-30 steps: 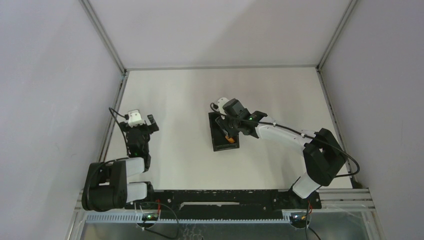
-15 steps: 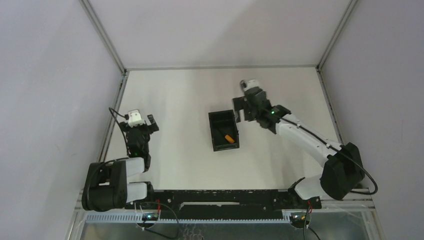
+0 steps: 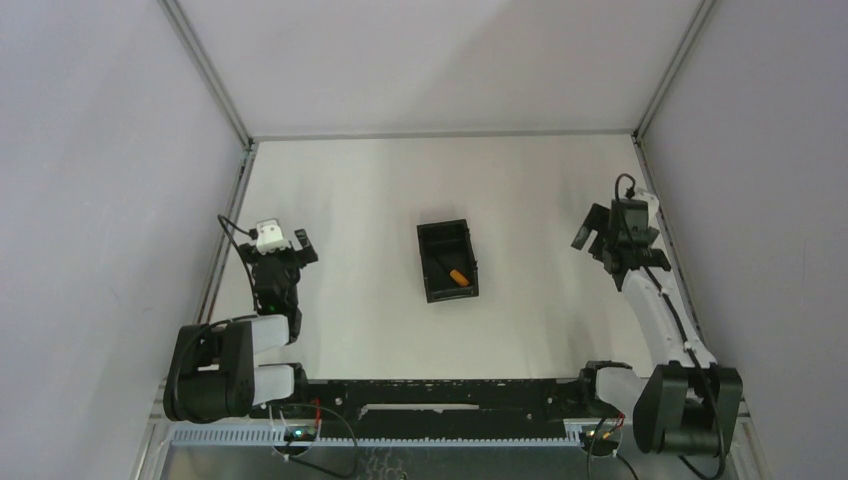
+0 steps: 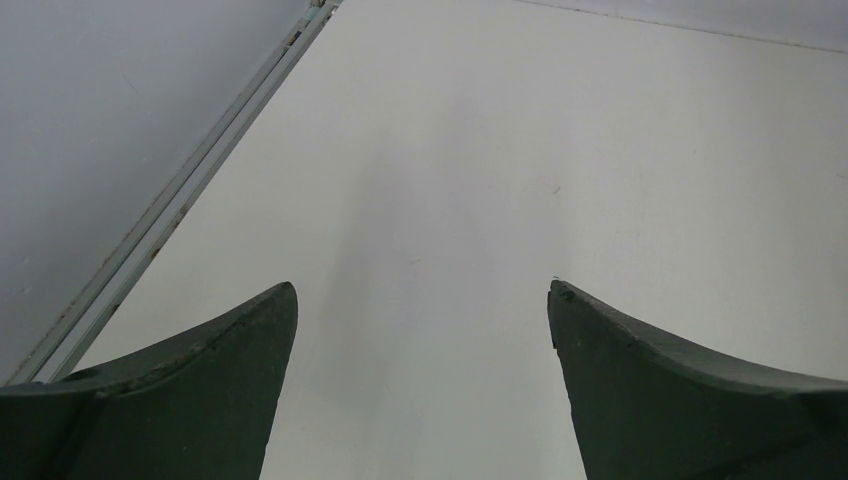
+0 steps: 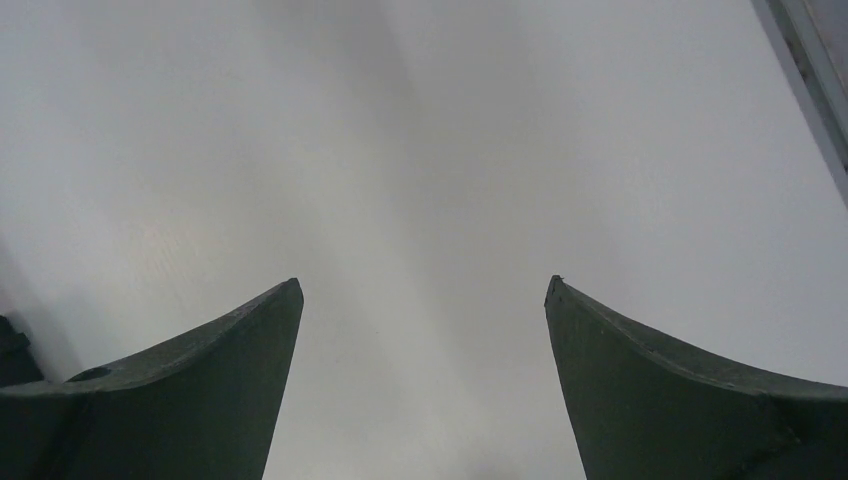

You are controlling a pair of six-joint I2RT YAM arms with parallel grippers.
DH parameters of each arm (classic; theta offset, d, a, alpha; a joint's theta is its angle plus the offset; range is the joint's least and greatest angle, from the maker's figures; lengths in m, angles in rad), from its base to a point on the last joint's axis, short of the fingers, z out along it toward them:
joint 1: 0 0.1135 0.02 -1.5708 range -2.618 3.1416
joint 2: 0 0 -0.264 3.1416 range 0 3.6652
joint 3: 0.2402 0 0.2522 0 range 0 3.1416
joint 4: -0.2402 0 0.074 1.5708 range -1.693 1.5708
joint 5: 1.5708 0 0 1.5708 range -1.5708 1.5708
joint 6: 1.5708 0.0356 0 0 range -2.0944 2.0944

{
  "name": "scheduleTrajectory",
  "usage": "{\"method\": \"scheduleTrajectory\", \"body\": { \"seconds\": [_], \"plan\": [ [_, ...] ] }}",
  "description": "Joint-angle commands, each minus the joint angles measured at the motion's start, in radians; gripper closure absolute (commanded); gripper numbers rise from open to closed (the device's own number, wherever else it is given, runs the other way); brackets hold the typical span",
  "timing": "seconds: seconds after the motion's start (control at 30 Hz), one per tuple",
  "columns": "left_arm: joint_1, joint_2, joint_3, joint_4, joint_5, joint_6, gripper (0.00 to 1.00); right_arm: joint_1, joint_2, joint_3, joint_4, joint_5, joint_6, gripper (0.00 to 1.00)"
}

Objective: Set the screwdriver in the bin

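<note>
**My hands are open and the screwdriver is in the bin**

My right hand (image 5: pixel 423 281) is open wide. Its two dark fingers (image 5: pixel 200 390) stand far apart, and it holds nothing. Under it I see only the white bench (image 3: pixel 360 190). This hand hangs over the right side of the bench, close to the metal rail (image 5: pixel 800 60) that runs along that edge.

The bin (image 3: pixel 443 228) is off to the left of my right hand, well apart from it. It sits near the middle of the bench. It is black, with low walls.

The screwdriver (image 3: pixel 458 276) lies inside the bin, down on its floor. It is in the part of the bin nearer to me, toward the bin's right wall. It is small and orange, and it lies at a slant. Neither hand touches it.

My left hand (image 4: pixel 421 285) is open wide too, and it holds nothing. It is near the left edge of the bench. The bin is off to the right of that hand, well apart from it. So the bin sits between my two hands.
</note>
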Motion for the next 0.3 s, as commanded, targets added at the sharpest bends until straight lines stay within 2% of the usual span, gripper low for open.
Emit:
{"method": "scheduleTrajectory", "body": {
  "seconds": [0.0, 0.27],
  "plan": [
    [-0.005, -0.008, 0.033, 0.034, -0.001, 0.021, 0.00, -0.062, -0.092, -0.061, 0.097, -0.090, 0.029, 0.00],
    [-0.005, -0.007, 0.033, 0.034, -0.002, 0.021, 0.00, -0.064, -0.133, -0.098, 0.128, -0.111, 0.011, 0.00]
  ]
}}
